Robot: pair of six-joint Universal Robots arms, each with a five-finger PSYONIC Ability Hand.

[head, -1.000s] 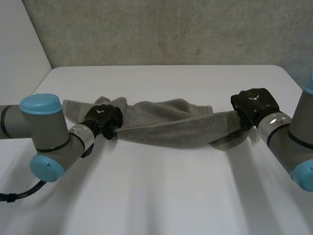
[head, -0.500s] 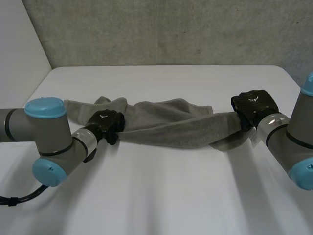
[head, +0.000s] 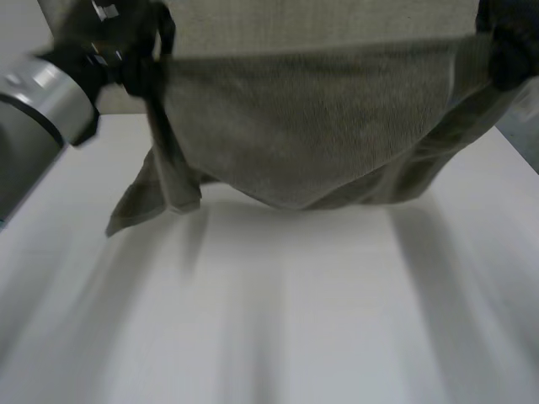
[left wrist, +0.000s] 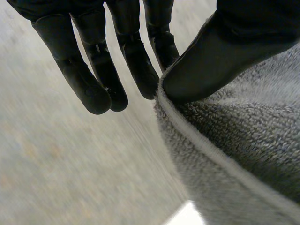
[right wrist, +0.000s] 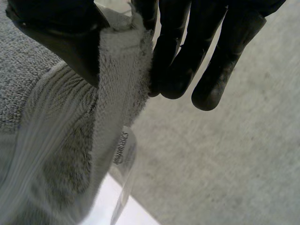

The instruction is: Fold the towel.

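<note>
The grey towel (head: pixel 303 126) hangs spread out in the air between my two hands, high above the white table (head: pixel 295 328). My left hand (head: pixel 126 42) holds its upper left corner. There the thumb (left wrist: pixel 220 51) pinches the hemmed edge of the towel (left wrist: pixel 243 140) against a finger, and the other fingers (left wrist: pixel 93 79) hang straight beside it. My right hand (head: pixel 509 50) holds the upper right corner, the thumb (right wrist: pixel 61 33) and fingers (right wrist: pixel 183 56) pinching the bunched towel (right wrist: pixel 117 79). A white label (right wrist: pixel 123 150) dangles from that corner.
The towel's lower part sags to a point in the middle, and a loose corner (head: pixel 126 219) hangs down at the left, close to the table. A grey concrete wall (right wrist: pixel 225 164) stands behind the table.
Both hands have risen sharply, lifting the towel off the table and spreading it between them. The left hand closed on the towel's edge before the lift.
</note>
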